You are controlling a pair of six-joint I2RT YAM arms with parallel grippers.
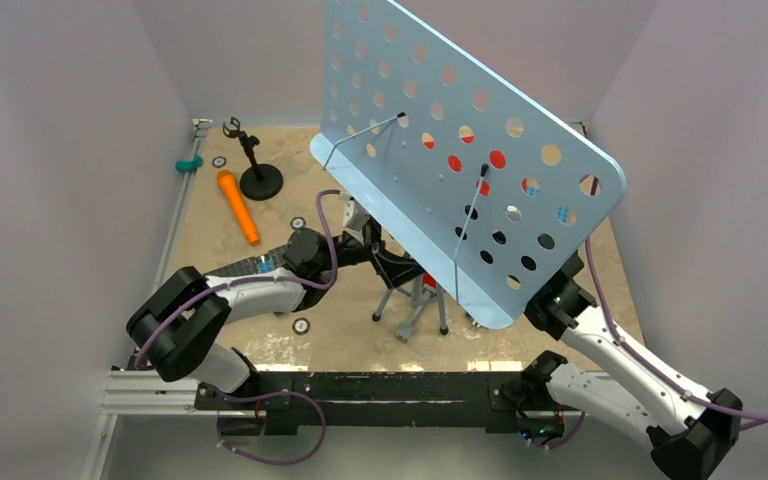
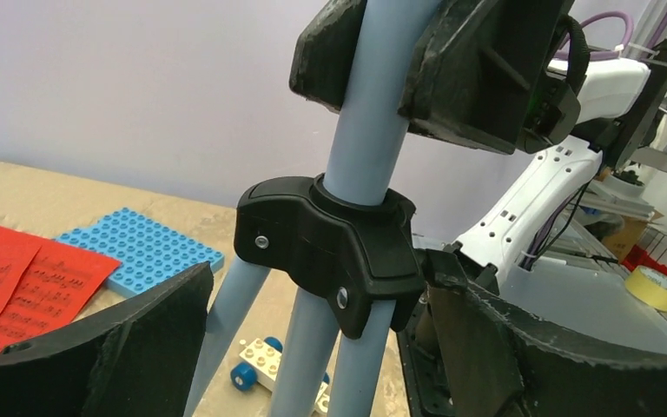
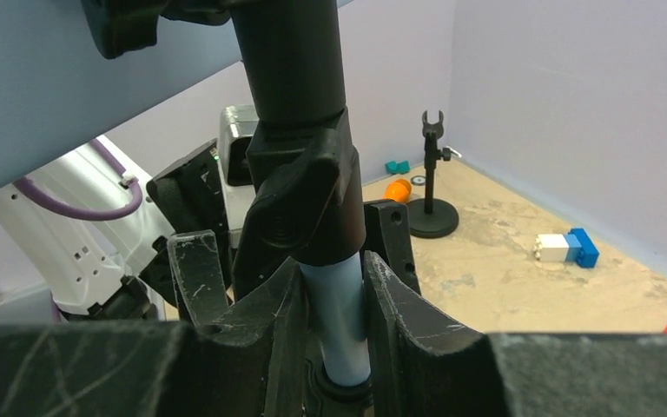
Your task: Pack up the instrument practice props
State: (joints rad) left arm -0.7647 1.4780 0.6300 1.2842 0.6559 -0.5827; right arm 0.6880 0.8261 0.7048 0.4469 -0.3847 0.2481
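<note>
Music stand (image 1: 460,150) stands mid-table, pale-blue plate tilted over its grey tripod (image 1: 415,305). My right gripper (image 3: 334,295) is clamped on the pole, just under the black collar. My left gripper (image 2: 317,278) is spread wide, fingers either side of the tripod hub. Red sheet-music pages (image 2: 17,278) lie flat beside a blue studded plate (image 2: 139,252). Orange mic (image 1: 238,207) lies far-left nr the small black mic stand (image 1: 257,165), which is upright.
</note>
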